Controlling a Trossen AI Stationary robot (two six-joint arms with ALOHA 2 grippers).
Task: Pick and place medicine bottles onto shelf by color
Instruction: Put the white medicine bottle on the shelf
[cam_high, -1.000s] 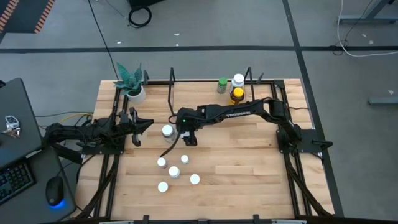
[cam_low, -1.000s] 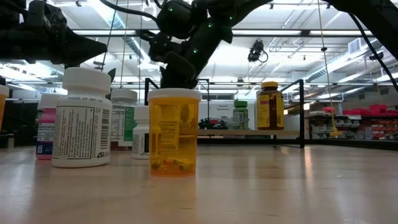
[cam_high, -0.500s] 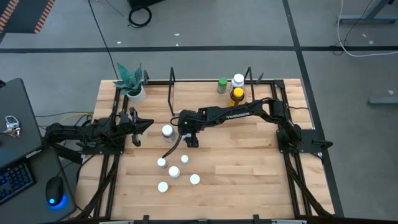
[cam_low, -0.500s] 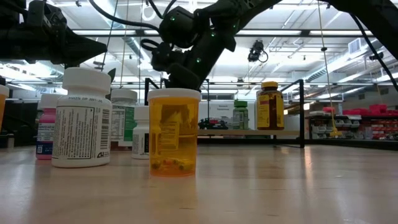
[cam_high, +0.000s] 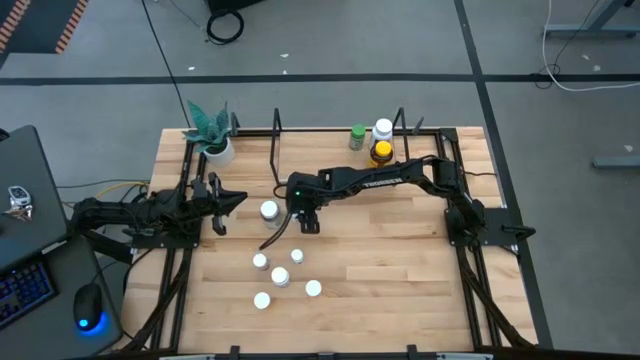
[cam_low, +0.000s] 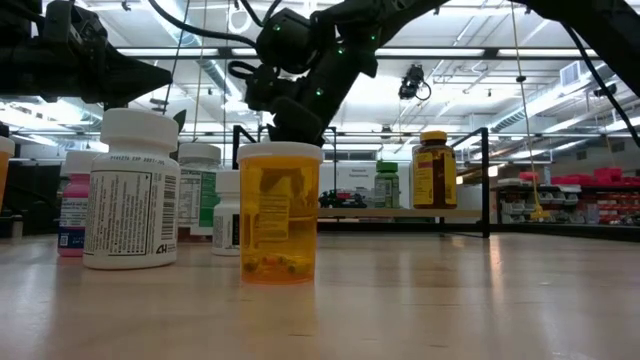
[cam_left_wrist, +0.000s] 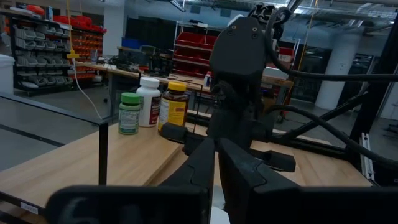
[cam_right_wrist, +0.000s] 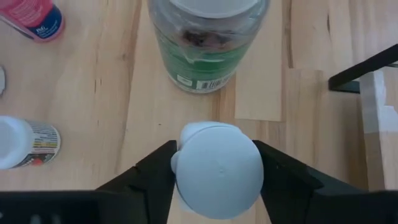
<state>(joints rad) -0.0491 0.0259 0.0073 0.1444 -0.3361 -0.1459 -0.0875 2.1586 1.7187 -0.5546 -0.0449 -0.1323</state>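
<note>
While right gripper (cam_right_wrist: 216, 171) clamps white-capped bottle (cam_right_wrist: 217, 169) mid-table, near shelf (cam_high: 330, 140): grip sits on cap only; off-centre pinch could tip bottle during lift. Left gripper (cam_high: 215, 205) shut, empty, table's left edge.

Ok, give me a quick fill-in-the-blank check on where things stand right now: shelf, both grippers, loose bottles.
1. The shelf carries ____ bottles: a green bottle, a white bottle and an amber bottle.
2. The right gripper has its fingers on either side of a bottle's ____ cap.
3. The left gripper waits near the table's left edge with its fingers ____.
4. The plant pot stands at the table's far ____ corner.

Missing words: three; white; shut; left
</note>
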